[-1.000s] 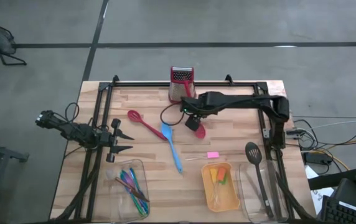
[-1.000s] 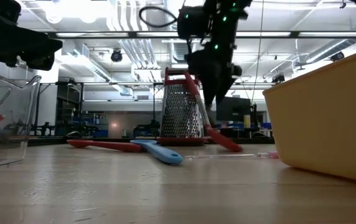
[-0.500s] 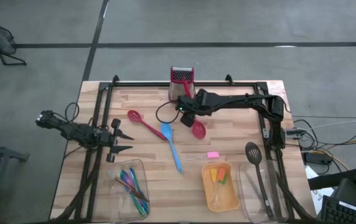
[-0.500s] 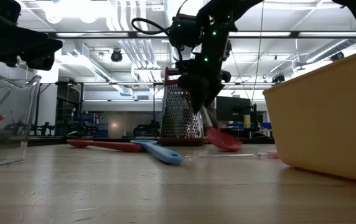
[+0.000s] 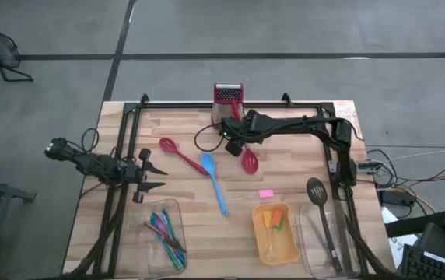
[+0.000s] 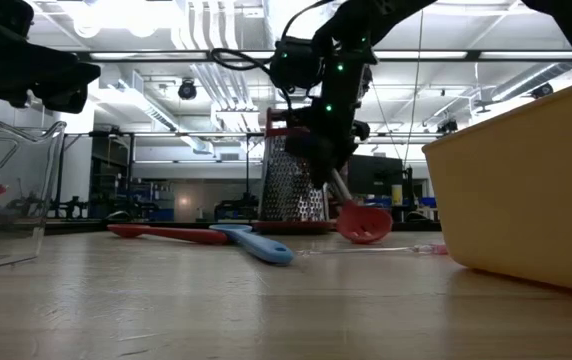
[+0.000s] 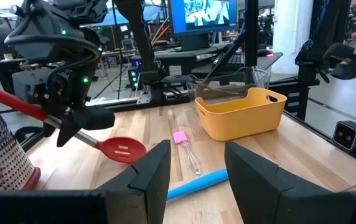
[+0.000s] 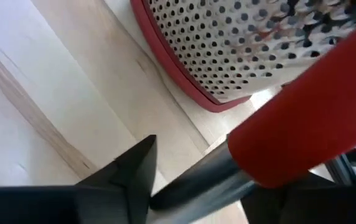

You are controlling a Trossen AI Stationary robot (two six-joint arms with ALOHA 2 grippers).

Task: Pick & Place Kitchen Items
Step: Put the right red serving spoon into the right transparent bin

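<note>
Right gripper (image 5: 236, 145) is being closed on the red slotted spoon (image 5: 249, 162), beside the box grater (image 5: 226, 103); left gripper (image 5: 154, 177) is being held wide.

The right hand (image 6: 328, 160) is closing around the handle of a red slotted spoon (image 6: 363, 222) in front of the metal box grater (image 6: 292, 178). On the tabletop (image 6: 266, 300) lie a red spoon (image 6: 161, 233) and a blue spatula (image 6: 256, 243). An orange tray (image 6: 521, 190) stands near right.
</note>
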